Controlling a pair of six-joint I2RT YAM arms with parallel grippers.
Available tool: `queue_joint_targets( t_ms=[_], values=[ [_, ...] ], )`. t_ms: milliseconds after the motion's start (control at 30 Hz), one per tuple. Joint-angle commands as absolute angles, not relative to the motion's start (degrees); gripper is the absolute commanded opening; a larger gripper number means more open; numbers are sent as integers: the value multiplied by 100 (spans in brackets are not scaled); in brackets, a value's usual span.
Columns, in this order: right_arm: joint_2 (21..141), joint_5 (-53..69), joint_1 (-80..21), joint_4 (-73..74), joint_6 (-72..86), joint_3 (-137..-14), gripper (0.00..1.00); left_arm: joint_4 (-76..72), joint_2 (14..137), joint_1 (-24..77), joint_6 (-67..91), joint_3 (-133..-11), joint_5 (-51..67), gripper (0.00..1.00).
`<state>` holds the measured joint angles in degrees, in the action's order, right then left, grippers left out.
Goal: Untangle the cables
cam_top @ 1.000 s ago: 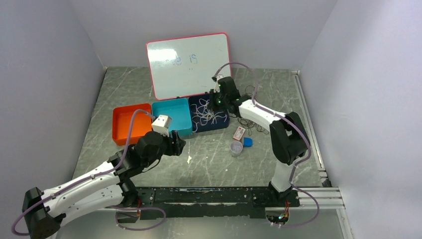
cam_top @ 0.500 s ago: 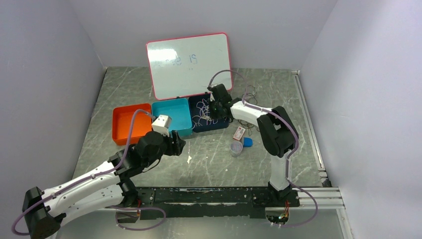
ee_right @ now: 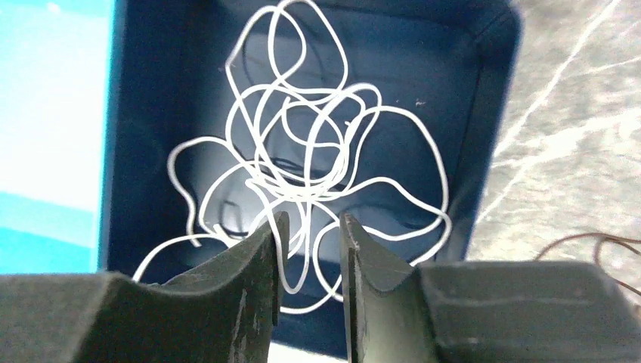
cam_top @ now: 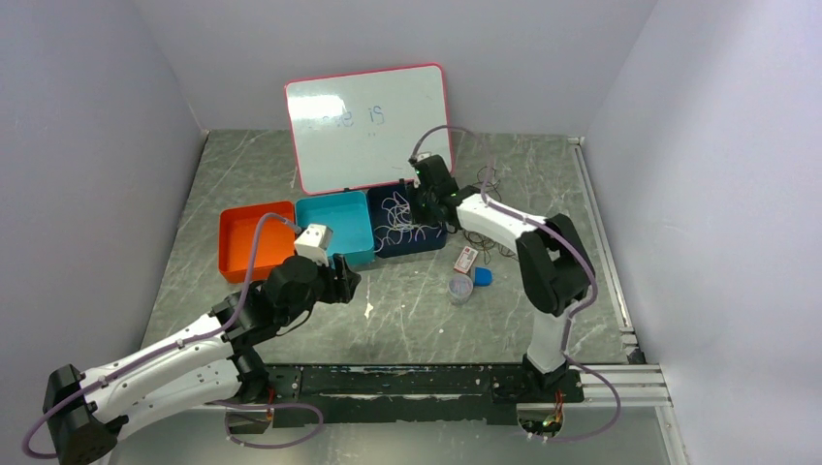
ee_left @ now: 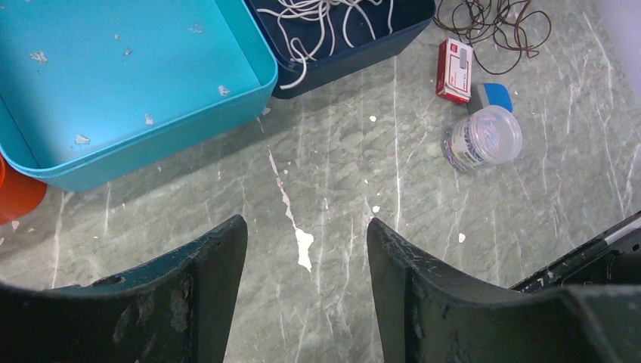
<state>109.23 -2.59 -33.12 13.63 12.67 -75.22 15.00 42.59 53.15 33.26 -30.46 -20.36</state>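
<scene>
1. Right end effector (ee_right: 310, 227) is hanging over the navy bin (ee_right: 499, 113), fingertips pointing down into it; its jaws are standing narrowly apart, not clamped; a few white strands are showing in the gap, and none looks pinched.
2. White cables (ee_right: 317, 144) are lying in one loose knot of overlapping loops on the navy bin floor; one end is trailing toward the bin's teal-side wall; in the left wrist view a loop is drooping over the bin's near rim.
3. Dark cables (ee_left: 491, 19) are lying in a tangle on the surface (ee_left: 340, 189), outside the navy bin on its right side and apart from the white ones; a strand is also showing at the lower right corner of the right wrist view.
4. Left end effector (ee_left: 306, 227) is hovering over bare surface just in front of the teal bin (ee_left: 151, 144); its jaws are standing part open and holding nothing.
5. Three bins are sitting side by side in a row, touching: orange bin (cam_top: 254, 242), teal, then navy; teal is holding only small pale flecks.
6. Red box (ee_left: 454, 70), blue block (ee_left: 495, 97) and clear jar (ee_left: 482, 138) are sitting close together on the surface, right of the navy bin and just in front of the dark cables; the block is touching the jar.
7. Whiteboard (cam_top: 368, 126) is leaning against the back wall behind the bins; the faint writing is too blurred to read.
</scene>
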Motion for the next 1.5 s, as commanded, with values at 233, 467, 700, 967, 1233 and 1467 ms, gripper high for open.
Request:
queue_joint_targets(
  t_ms=[233, 467, 700, 967, 1233, 1467],
  values=[
    [9747, -743, -3343, 1727, 1012, -7760, 45, 1503, 4214, 5353, 3365, -3094, -2126, 64],
    [9536, -307, -3350, 1712, 794, -7570, 51, 1481, 4248, 5353, 3365, -3102, -2092, 64],
    [10030, -880, -3349, 2979, 731, -7946, 50, 1488, 4178, 5353, 3403, -3062, -2105, 64],
    [9315, 1191, -3332, 1763, 638, -7154, 58, 1503, 4157, 5353, 3424, -3041, -2086, 64],
    [8942, 1508, -3339, 1497, 676, -7145, 64, 1529, 4111, 5354, 3453, -3026, -2084, 64],
    [8492, 1340, -3441, 1492, 1059, -6614, 60, 1566, 4091, 5354, 3464, -3049, -2132, 64]
  ],
)
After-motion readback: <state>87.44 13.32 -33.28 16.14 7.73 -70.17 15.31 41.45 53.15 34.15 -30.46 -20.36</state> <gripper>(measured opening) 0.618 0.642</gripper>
